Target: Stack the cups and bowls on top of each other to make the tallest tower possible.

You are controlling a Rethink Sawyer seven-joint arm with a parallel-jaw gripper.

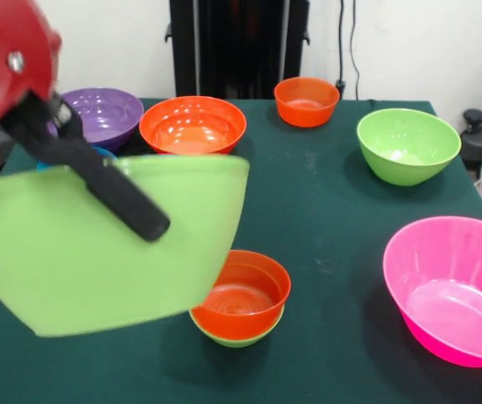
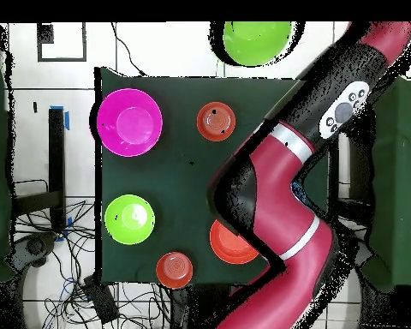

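Observation:
My gripper (image 1: 140, 215) is shut on the wall of a large lime green bowl (image 1: 97, 252) and holds it tilted in the air at the near left. One black finger (image 1: 114, 189) lies across the bowl's outside; the other is hidden. The tower (image 1: 241, 299) is an orange bowl nested in a small green bowl, just right of and below the held bowl. In the overhead view the held bowl (image 2: 256, 41) shows at the top and the tower (image 2: 216, 121) below it.
A pink bowl (image 1: 451, 286) sits near right and a green bowl (image 1: 407, 145) far right. A small orange bowl (image 1: 306, 101), a wide orange bowl (image 1: 193, 124) and a purple bowl (image 1: 102, 114) line the far side. A blue rim (image 1: 102, 153) peeks behind the arm.

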